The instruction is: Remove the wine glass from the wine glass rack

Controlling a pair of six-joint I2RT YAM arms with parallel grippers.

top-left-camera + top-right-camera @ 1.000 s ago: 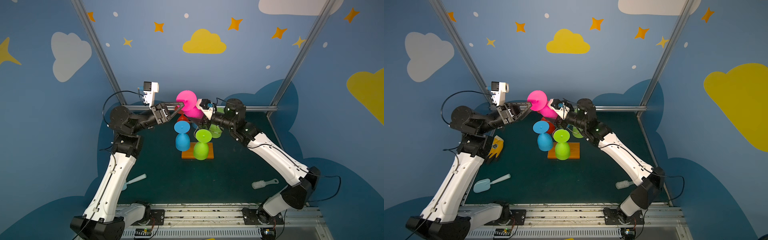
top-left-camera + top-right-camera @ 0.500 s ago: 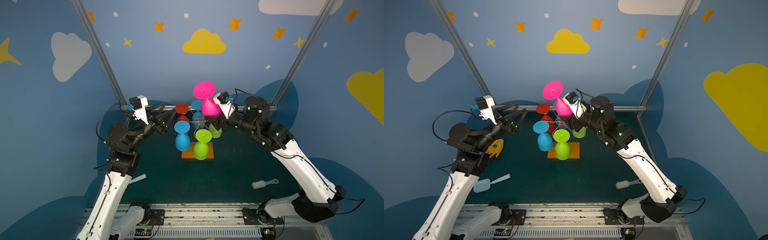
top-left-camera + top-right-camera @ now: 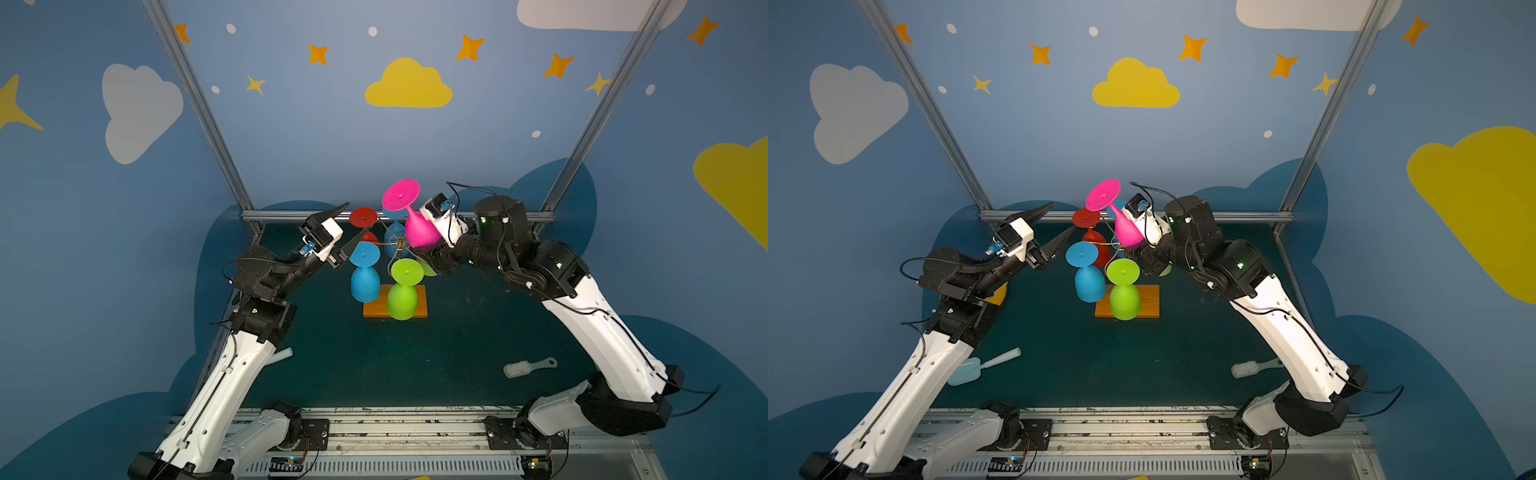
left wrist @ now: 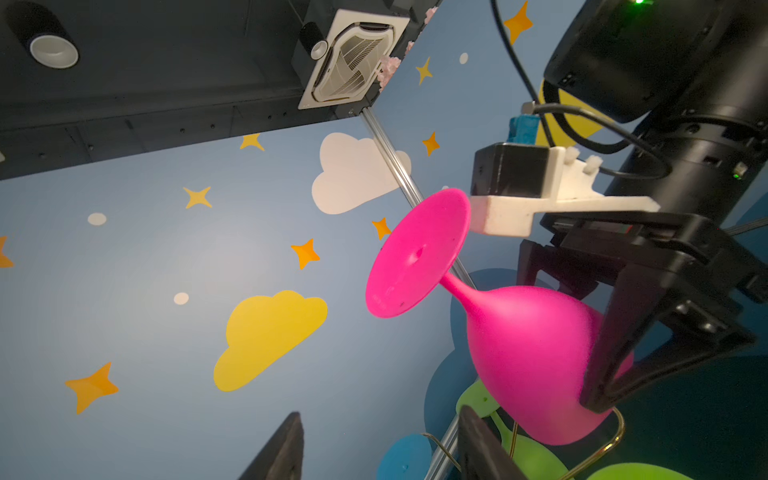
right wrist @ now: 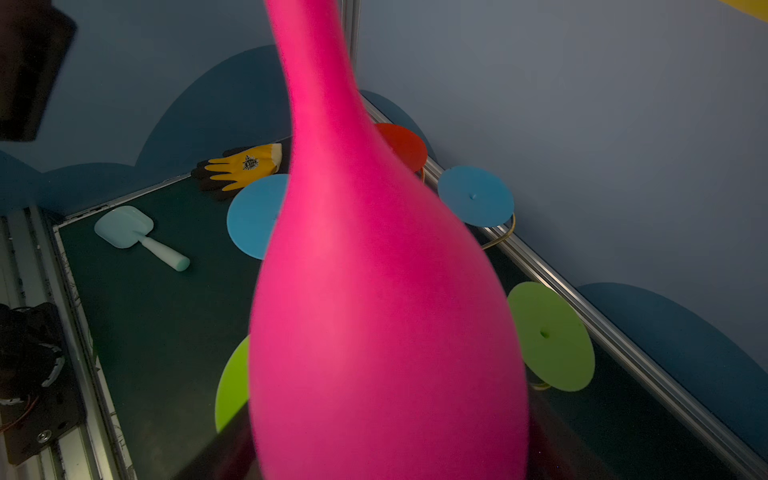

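Wine glass [image 5: 374, 311] fills right wrist view; left's shows right gripper [image 4: 598, 374] clasping it.

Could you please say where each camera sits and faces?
Both top views: high in front, looking down at the orange-based gold wire rack; both arms show.
Left wrist: left arm, facing up at walls and ceiling; left tool and right tool show.
Right wrist: right arm, facing down over the dark green table; right tool barely shows.
All share the pink stemmed wine glass.
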